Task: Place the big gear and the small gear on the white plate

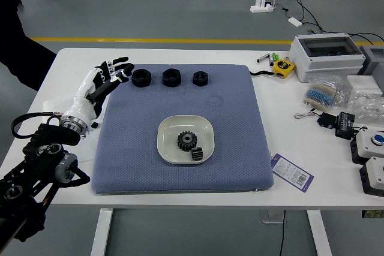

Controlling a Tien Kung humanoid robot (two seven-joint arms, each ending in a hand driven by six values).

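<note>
Since the big gear [187, 141] and the small gear [197, 154] are both resting on the white plate [201, 128], the placing is looking finished, with the left robot hand [93, 87] hovering (fingers loosely apart, gripping nothing) beside the mat [240, 118].

A lab — robot arm [51, 160], power strip [262, 6], loose cables.

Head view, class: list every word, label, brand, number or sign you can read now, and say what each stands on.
No text is readable.
Purple-edged tag: barcode and print, too small to read.
Yellow tape measure: dark marking, too blurred to read.
White plate, big gear, small gear: no lettering visible.
</note>
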